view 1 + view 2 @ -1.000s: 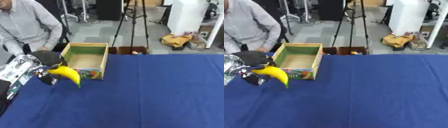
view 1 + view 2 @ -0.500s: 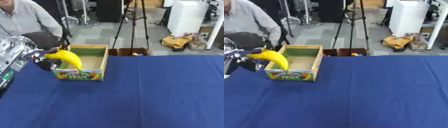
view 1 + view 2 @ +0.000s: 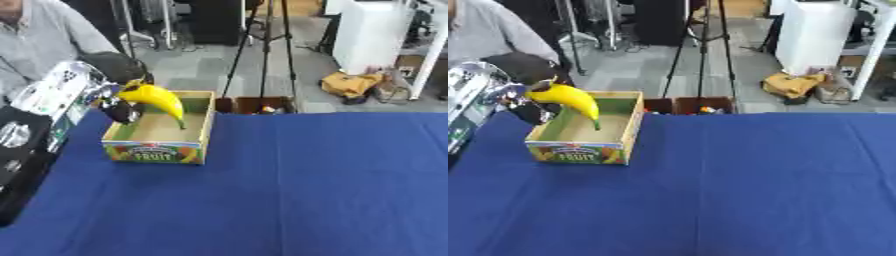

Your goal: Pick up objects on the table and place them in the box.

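Left hand (image 3: pixel 118 107) curled round the thick end of a yellow banana (image 3: pixel 157 99), pinching it from the left side. Fingers mostly lost behind the fruit and blurred dark, so can't say exactly how they wrap. Banana held up in the air over the left half of the cardboard fruit box (image 3: pixel 198 145), curved tip pointing down toward the box floor without touching it as far as can be seen. Silver forearm (image 3: pixel 54 95) coming in from the left edge, partly cut off by the frame.

Count: one banana, one box, one robot hand in sight. Right hand nowhere in either view.

Box open on top, sitting near the far left corner of the blue table (image 3: pixel 306 190), printed front with the word FRUIT on it. Inside looks like bare cardboard, though the near wall hides part of the floor.

Something black (image 3: pixel 17 170) along the lower left edge, cut off, can't make out what. Behind the table on the floor, a low dark crate (image 3: pixel 686 105) with small coloured bits in it, too blurry to name.
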`<control>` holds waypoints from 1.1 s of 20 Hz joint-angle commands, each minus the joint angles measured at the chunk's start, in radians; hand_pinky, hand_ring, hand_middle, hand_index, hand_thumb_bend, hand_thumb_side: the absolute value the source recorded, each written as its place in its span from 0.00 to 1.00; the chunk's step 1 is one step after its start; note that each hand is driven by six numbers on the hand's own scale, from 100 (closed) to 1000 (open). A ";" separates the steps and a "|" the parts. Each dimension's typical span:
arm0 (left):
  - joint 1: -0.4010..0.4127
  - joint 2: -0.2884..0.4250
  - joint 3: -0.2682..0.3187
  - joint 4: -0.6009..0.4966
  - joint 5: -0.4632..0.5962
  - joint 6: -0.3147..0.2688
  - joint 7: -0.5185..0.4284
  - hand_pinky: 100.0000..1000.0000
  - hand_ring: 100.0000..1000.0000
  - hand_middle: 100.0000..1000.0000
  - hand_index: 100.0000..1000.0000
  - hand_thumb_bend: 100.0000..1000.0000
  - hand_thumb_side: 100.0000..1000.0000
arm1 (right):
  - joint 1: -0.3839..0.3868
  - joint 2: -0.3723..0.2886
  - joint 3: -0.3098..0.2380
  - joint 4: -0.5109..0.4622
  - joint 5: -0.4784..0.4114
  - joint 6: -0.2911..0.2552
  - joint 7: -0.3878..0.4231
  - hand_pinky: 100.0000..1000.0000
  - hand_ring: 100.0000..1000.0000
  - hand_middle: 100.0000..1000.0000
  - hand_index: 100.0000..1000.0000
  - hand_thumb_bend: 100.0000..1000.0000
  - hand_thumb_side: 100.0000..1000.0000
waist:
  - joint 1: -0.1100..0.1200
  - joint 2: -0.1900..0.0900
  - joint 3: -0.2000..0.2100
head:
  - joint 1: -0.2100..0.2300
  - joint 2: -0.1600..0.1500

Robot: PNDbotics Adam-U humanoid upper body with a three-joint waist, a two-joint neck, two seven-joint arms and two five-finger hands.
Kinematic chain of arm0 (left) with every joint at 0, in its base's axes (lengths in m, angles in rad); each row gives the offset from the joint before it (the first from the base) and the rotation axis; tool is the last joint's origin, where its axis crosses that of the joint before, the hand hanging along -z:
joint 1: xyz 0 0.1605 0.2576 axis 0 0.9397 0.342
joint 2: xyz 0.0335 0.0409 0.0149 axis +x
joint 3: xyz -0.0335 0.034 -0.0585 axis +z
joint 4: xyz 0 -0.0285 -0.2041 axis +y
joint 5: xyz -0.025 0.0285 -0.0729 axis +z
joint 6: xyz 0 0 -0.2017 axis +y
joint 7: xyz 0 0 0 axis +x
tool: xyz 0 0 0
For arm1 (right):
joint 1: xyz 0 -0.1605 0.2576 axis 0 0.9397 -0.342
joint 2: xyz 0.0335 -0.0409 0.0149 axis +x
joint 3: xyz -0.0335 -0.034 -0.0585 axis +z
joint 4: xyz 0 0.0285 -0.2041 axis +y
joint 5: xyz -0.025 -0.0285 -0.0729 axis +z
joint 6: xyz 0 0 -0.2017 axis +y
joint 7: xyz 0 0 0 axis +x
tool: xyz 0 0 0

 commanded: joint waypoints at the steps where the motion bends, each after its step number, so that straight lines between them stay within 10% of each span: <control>1: -0.045 -0.034 0.045 0.075 -0.063 0.017 0.060 0.22 0.55 0.66 0.73 0.00 0.15 | -0.019 -0.027 -0.006 -0.008 -0.011 -0.008 0.002 0.73 0.80 0.76 0.80 0.00 0.91 | -0.008 -0.009 -0.006 | 0.012 -0.018; 22: -0.137 -0.134 0.174 0.294 -0.287 0.132 0.229 0.19 0.54 0.64 0.72 0.00 0.18 | -0.057 -0.010 0.004 -0.008 0.000 -0.028 0.008 0.73 0.80 0.76 0.80 0.00 0.92 | -0.031 0.068 -0.046 | 0.067 -0.072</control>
